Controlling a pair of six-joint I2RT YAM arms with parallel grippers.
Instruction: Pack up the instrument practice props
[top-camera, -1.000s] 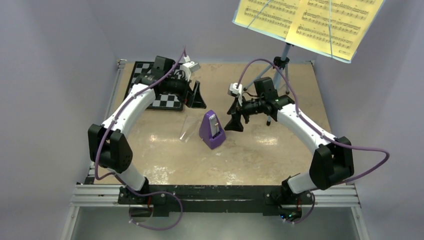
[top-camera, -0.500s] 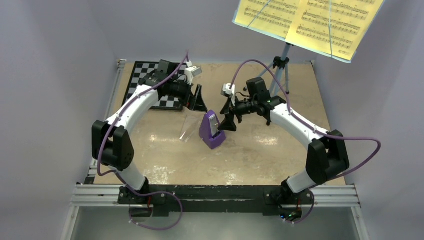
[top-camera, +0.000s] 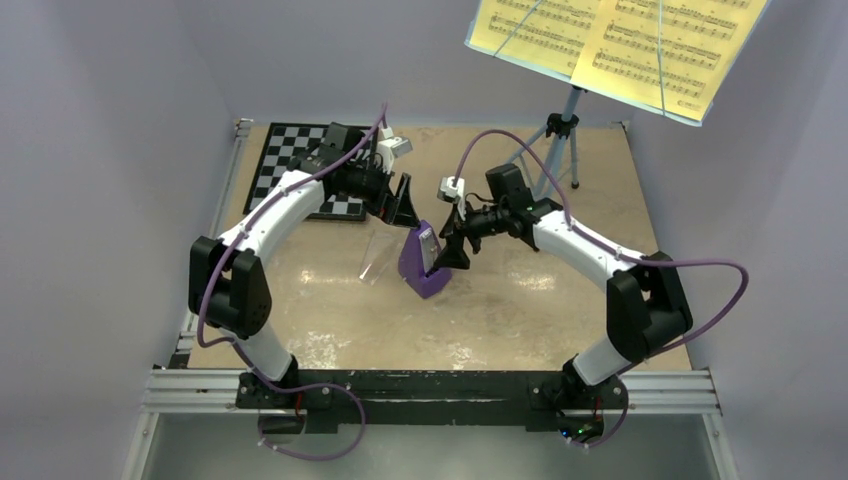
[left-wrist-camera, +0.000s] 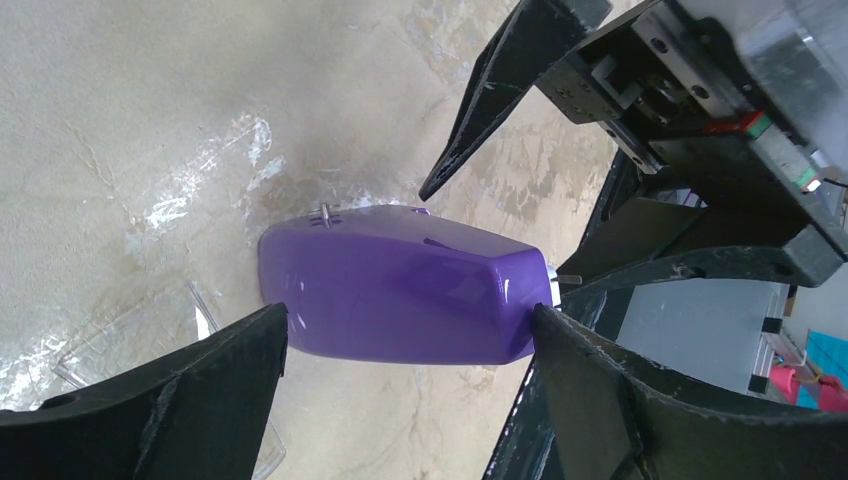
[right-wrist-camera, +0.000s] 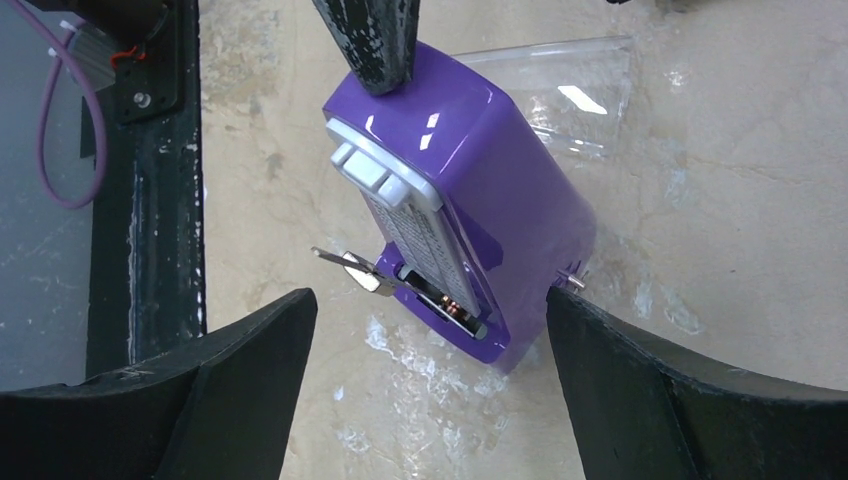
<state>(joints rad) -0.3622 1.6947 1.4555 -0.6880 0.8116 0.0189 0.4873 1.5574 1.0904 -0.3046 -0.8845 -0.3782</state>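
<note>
— My left pincer (top-camera: 405, 203) is hanging released, its jaws spread wide and gripping nothing. In its wrist view the purple metronome (left-wrist-camera: 400, 295) is sitting between my two fingertips (left-wrist-camera: 262, 335). I cannot tell whether they are touching its sides.

— And the other one?

— My right pincer (top-camera: 452, 247) is gaping too, empty, and is pointing at the metronome from the opposite side. Its wrist camera is looking at the white face and the thin metal pendulum framed between the fingers. One finger of my left pincer is showing over the metronome's top end.

— Where is the metronome standing?

— It is standing upright on the tan surface (top-camera: 500, 300), near the middle, between both pincers. A clear plastic sheet (top-camera: 375, 258) is lying just beside it, on my left.

— And the rest?

— The blue music stand (top-camera: 562, 124) is standing toward the far right corner. The yellow sheet of music (top-camera: 620, 60) is resting open on its tray, high above the surface. The checkerboard (top-camera: 285, 150) is lying flat at the far left, partly under my left arm.
</note>
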